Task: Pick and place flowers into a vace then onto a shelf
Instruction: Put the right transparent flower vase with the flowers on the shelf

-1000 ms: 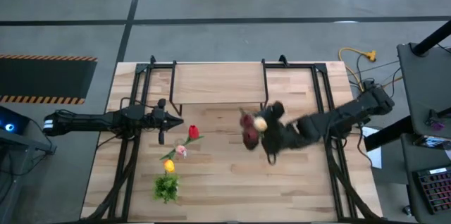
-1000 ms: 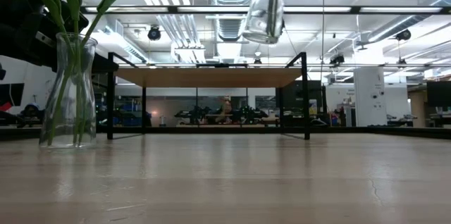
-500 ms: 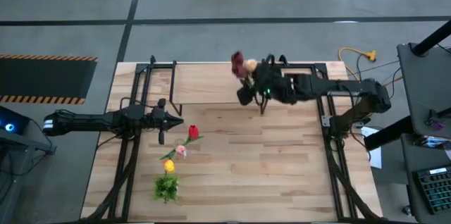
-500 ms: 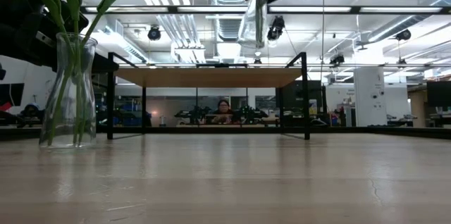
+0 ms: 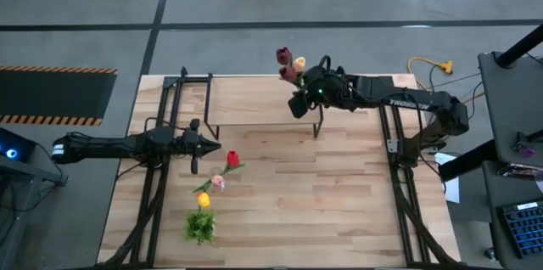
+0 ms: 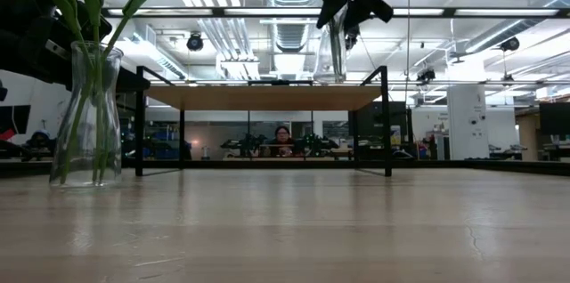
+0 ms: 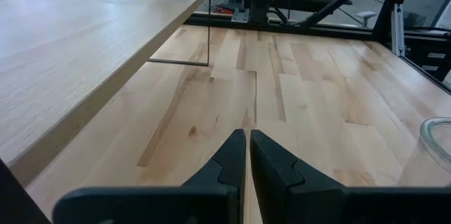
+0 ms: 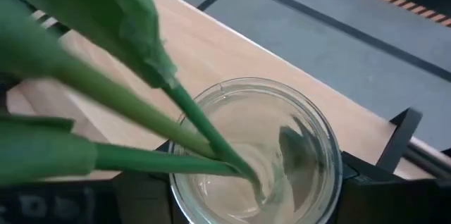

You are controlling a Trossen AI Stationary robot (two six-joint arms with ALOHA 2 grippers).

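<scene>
The right gripper (image 5: 299, 104) grips a vase (image 6: 330, 47) of flowers (image 5: 290, 62) just above the shelf (image 5: 254, 98), near its right end. Set down tilted or too near the edge, it could topple. The left gripper (image 7: 247, 155), closed and empty, waits left of the shelf.

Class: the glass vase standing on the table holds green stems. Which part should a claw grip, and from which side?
Grip the standing vase at its narrow neck, level from the side: the neck is slimmest, and the stems rising from the mouth block a top approach. The right claw holds another vase over the shelf; the left claw waits nearby.
</scene>
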